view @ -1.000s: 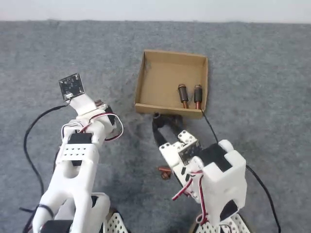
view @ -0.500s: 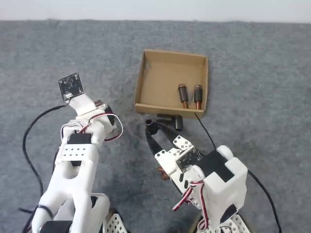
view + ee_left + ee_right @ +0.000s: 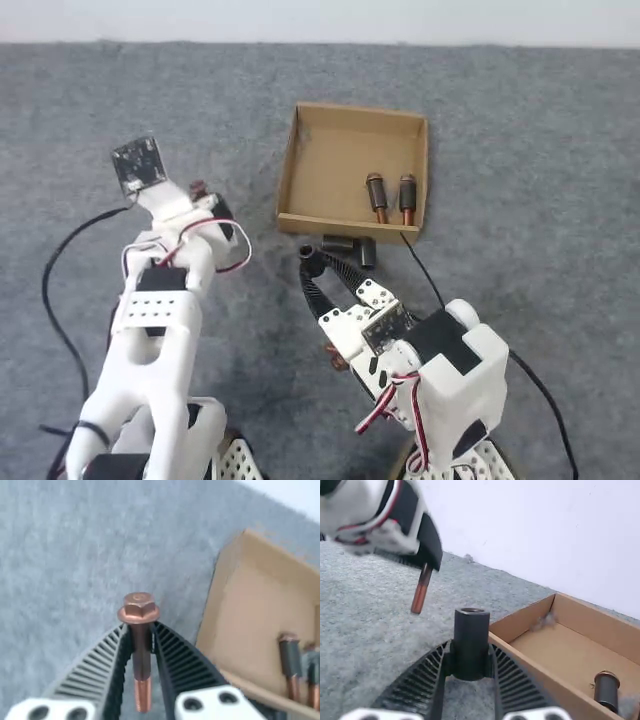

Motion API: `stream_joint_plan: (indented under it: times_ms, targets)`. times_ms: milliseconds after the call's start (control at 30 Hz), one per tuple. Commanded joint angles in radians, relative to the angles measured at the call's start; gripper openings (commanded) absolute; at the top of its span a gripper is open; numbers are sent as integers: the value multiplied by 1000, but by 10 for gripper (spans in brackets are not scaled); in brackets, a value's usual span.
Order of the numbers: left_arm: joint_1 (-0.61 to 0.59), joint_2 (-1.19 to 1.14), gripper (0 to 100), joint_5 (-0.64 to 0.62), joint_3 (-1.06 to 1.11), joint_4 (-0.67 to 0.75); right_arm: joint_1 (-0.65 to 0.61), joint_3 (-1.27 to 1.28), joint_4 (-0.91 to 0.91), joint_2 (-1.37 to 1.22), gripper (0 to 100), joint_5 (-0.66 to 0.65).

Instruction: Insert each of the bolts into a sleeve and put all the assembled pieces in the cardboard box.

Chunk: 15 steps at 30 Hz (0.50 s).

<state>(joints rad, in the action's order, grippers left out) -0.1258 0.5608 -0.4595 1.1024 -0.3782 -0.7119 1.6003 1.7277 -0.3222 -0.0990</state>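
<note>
Drawn back from the cardboard box point(image 3: 350, 226), 1 sleeve point(image 3: 470, 635) was clamped upright in the right gripper point(image 3: 469, 654); the bolt point(image 3: 140, 652), clamped in the left gripper point(image 3: 140, 628), was shifted, seemingly for insertion.

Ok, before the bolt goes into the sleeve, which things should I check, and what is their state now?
1. Left gripper shut on the bolt: ok.
2. Right gripper shut on the sleeve, bore facing up: ok.
3. Bolt tip sticks out past the gripper: ok.
4. Bolt tip over the sleeve's bore: not ok, it hangs off to one side.
5. Cardboard box has room for another piece: ok.
</note>
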Motion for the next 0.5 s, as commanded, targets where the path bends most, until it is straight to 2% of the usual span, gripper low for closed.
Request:
stream_joint_plan:
  times_ms: [0,233,467]
  targets:
    - [0,63,12,-3,-127,35,-7,29,7,48,6,-8]
    - [11,118,12,-3,-213,32,-8,12,13,-4,6,-8]
    - [176,390,12,-2,-97,34,-19,11,27,-18,6,-8]
